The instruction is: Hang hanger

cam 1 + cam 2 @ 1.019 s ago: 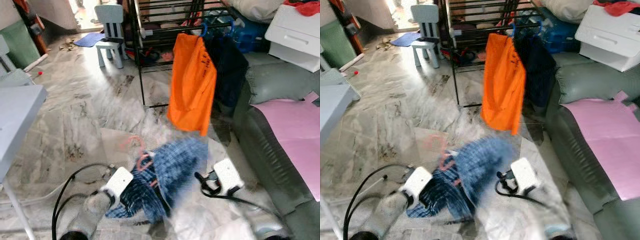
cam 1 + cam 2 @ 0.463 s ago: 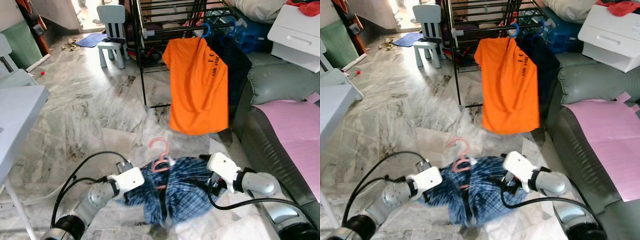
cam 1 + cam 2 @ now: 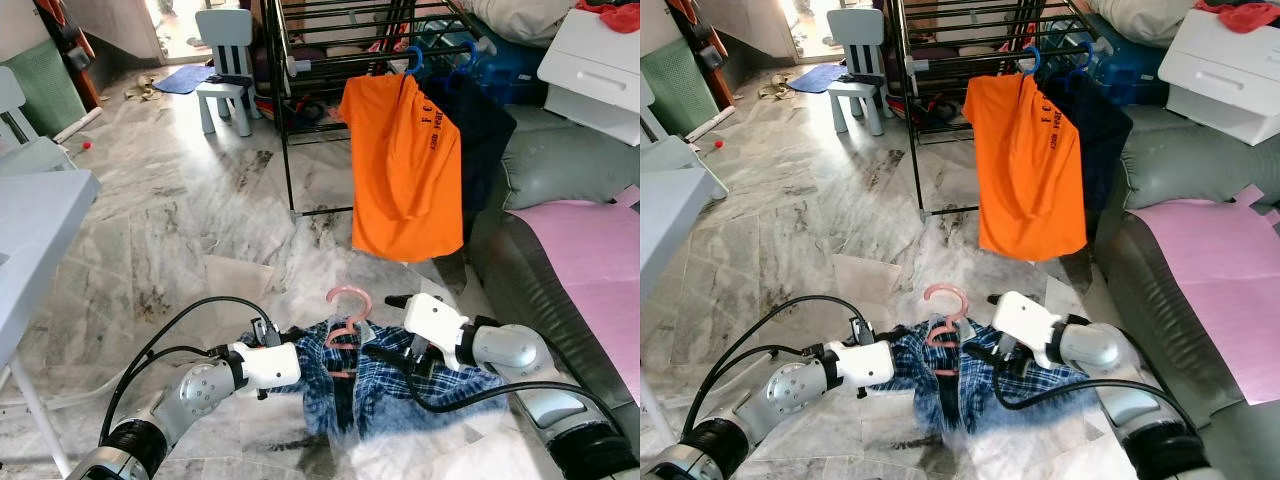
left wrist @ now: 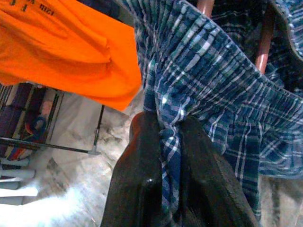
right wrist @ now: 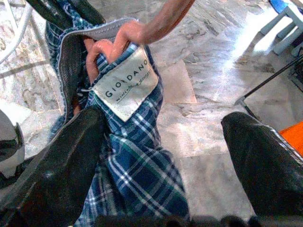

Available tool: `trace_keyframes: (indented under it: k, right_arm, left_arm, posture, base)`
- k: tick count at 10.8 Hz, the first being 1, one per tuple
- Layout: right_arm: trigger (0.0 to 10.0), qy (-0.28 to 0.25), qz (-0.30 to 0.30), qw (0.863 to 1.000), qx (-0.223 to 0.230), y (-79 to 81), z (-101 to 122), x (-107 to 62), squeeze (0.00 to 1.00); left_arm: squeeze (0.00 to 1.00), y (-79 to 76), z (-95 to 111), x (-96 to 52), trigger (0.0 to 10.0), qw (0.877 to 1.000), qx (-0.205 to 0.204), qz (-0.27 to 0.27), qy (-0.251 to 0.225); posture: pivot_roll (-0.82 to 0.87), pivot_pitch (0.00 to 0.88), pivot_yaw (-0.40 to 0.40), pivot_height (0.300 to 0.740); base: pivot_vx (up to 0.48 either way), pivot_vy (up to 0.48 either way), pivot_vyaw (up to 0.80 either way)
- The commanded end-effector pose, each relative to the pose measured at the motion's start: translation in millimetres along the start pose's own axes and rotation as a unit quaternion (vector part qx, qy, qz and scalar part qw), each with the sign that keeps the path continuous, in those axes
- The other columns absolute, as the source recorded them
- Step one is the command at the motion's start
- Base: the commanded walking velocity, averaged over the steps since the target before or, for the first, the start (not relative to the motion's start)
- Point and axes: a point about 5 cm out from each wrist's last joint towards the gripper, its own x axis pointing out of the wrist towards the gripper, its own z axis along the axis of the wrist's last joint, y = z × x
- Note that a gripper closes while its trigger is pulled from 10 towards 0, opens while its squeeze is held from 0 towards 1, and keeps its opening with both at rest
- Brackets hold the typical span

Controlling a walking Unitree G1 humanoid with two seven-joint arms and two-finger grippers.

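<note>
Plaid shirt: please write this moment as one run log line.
plaid shirt: on pink hanger, off rack | left tool: shut on plaid shirt | right tool: open

The blue plaid shirt (image 3: 375,375) on its pink hanger (image 3: 346,318) is spreading out wider than a second ago, no longer bunched. The left gripper (image 4: 168,142) and right gripper (image 3: 412,352) are moving up, with the hanger hook now standing upright between them.

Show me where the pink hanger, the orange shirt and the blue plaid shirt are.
pink hanger (image 3: 347,296), left eye view, top of its hook.
orange shirt (image 3: 405,175), left eye view, middle of the cloth.
blue plaid shirt (image 4: 222,94), left wrist view, on the stretched fabric.
</note>
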Motion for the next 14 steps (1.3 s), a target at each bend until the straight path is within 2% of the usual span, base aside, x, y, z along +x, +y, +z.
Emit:
trace_keyframes:
  k: [1,2,3,7,8,9,10,13,14]
  right_arm:
    - [10.0,0.004,0.012,1.0,-0.009,-2.9,1.9,-0.3,0.0]
    - [4.3,0.009,0.028,1.0,0.007,-0.7,-2.0,-2.2,0.0]
    - [0.0,0.03,0.058,0.998,0.01,4.0,-10.1,-7.1,0.0]
    - [0.0,0.069,0.095,0.993,0.029,6.3,-24.2,-16.9,0.0]
    - [0.0,0.071,0.093,0.993,0.03,5.9,-25.5,-16.7,0.0]
    - [0.0,0.072,0.094,0.992,0.032,5.9,-25.5,-16.6,0.0]
    - [0.0,0.076,0.09,0.992,0.035,4.6,-27.3,-15.9,0.0]
    - [0.0,0.081,0.09,0.992,0.036,2.3,-29.1,-17.0,0.0]
    - [0.0,0.081,0.09,0.992,0.037,1.9,-29.7,-17.0,0.0]
  left_arm:
    - [0.0,3.6,0.4,-1.2,7.7,1.0,0.015,0.001,-0.006]
    - [0.0,3.4,-0.5,-1.6,7.7,1.0,0.014,0.004,-0.006]
    - [0.0,6.1,-0.1,-1.7,7.5,1.0,0.019,0.007,-0.01]
    - [0.0,6.9,-0.2,-1.8,6.8,1.0,0.021,0.007,-0.014]
    - [0.0,7.0,0.4,-1.9,6.1,1.0,0.023,0.006,-0.017]
    - [0.0,6.9,-0.1,-2.3,5.9,1.0,0.022,0.006,-0.017]
    - [0.0,7.1,-0.4,-2.3,6.1,1.0,0.023,0.008,-0.016]
    - [0.0,7.4,0.3,-1.3,5.0,0.999,0.025,0.01,-0.017]
    - [0.0,6.6,0.4,-0.6,5.0,1.0,0.024,0.011,-0.017]
  posture:
    - [-0.1,0.0,0.054,0.74]
    - [-0.1,0.0,0.055,0.74]
    - [-0.1,0.0,0.057,0.74]
    - [-0.1,0.0,0.063,0.74]
    - [-0.09,0.0,0.064,0.74]
    - [-0.09,0.0,0.065,0.74]
    - [-0.09,0.0,0.064,0.74]
    - [-0.09,0.0,0.064,0.74]
    - [-0.09,0.0,0.061,0.74]
  base:
    - [0.0,0.0,0.0]
    - [0.0,0.0,0.0]
    - [0.0,0.0,0.0]
    - [0.0,0.0,0.0]
    - [0.0,0.0,0.0]
    - [0.0,0.0,0.0]
    - [0.0,0.0,0.0]
    - [0.0,0.0,0.0]
    - [0.0,0.0,0.0]
